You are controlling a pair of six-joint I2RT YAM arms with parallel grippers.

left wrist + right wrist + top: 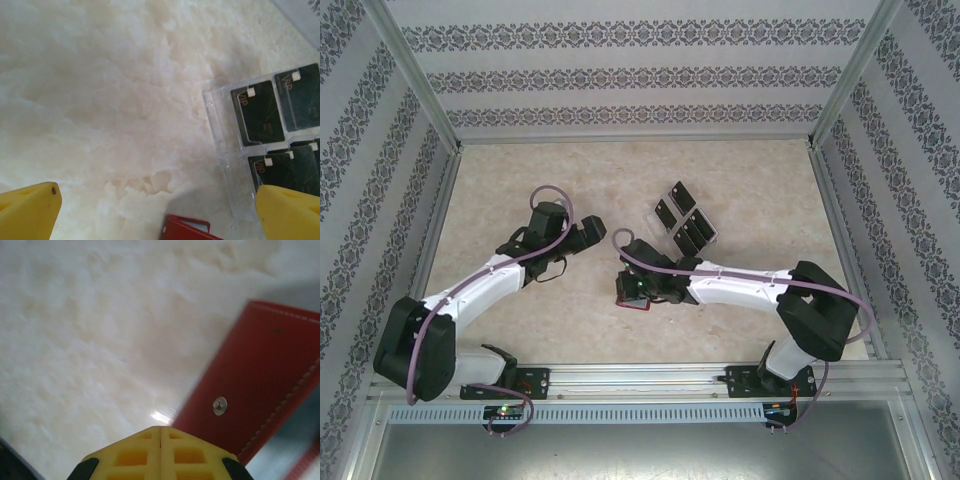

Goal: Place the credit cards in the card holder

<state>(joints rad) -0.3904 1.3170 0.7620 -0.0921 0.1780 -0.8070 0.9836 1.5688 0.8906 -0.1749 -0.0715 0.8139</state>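
Card holder [260,370] held in right hand [160,432], pressed together; left hand [159,207] spread wide, empty

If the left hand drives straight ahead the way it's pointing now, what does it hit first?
Probably bare table ahead of the open left hand. A corner of the card holder sits close beneath that line and the clear tray off to its side; depth is unclear.

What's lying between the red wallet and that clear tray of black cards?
Nothing. In the left wrist view, a bare strip of marbled tabletop separates the red wallet from the clear tray.
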